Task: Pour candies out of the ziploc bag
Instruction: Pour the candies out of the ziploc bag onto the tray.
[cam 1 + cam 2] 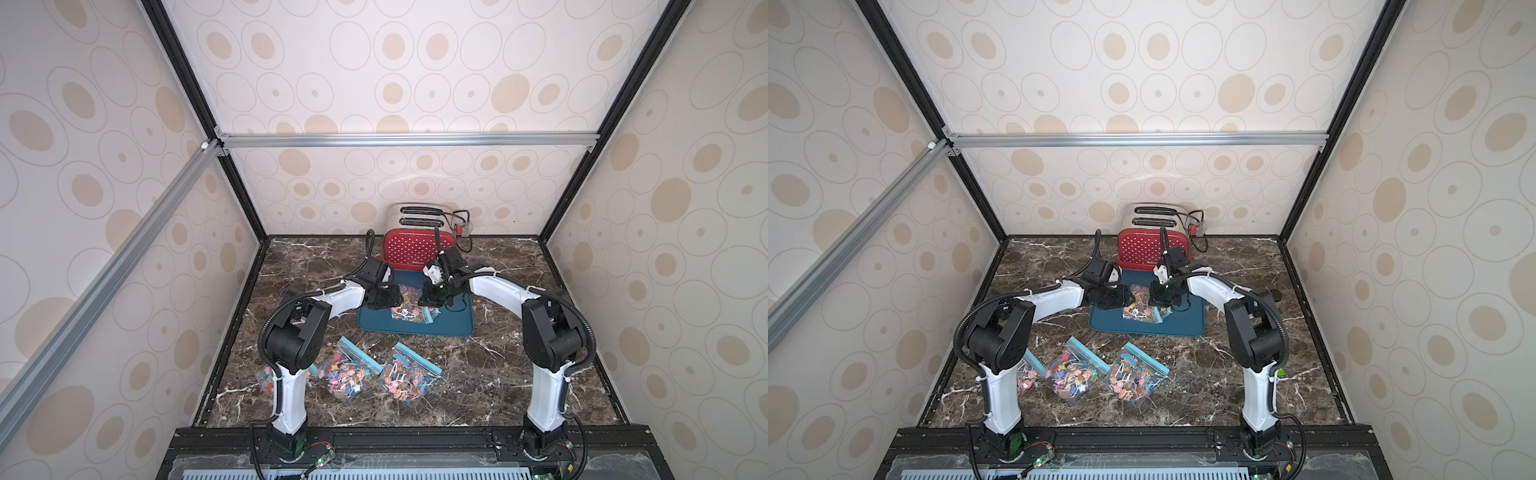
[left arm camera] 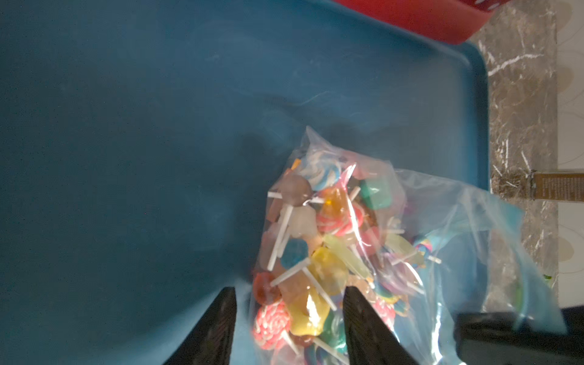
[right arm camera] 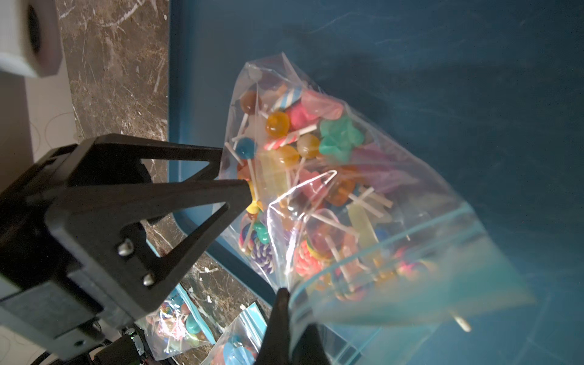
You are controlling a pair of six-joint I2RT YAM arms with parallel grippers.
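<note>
Pinching the clear film just beside the blue zip strip, the right gripper (image 3: 286, 303) is clenched on the rim of the ziploc bag (image 3: 395, 177), whose mouth looks to gape open beyond the jaws. The left gripper (image 2: 289, 290) stands with its jaws apart astride the bag's full, closed end; whether they press on the film or only flank it I cannot tell. Between the two arms the bag hangs over the blue tray (image 1: 453, 324), in front of the red toaster (image 1: 409, 247), and the candies (image 3: 303, 148) are bunched inside it, round, star-shaped and swirled heads on thin white sticks. One pale stick near the mouth is too blurred to place. The bag should handle as light, limp and slippery: thin film that folds and offers no firm edge except the stiffer zip band. The lollipops are hard, and their crossed sticks may snag and jam at the opening. Sensible holds, I judge, are the zip band and a bottom corner, so the closed end can be raised above the mouth. Three more filled bags (image 1: 345, 374) lie on the marble table (image 1: 478, 374) nearer the arm bases.
</note>
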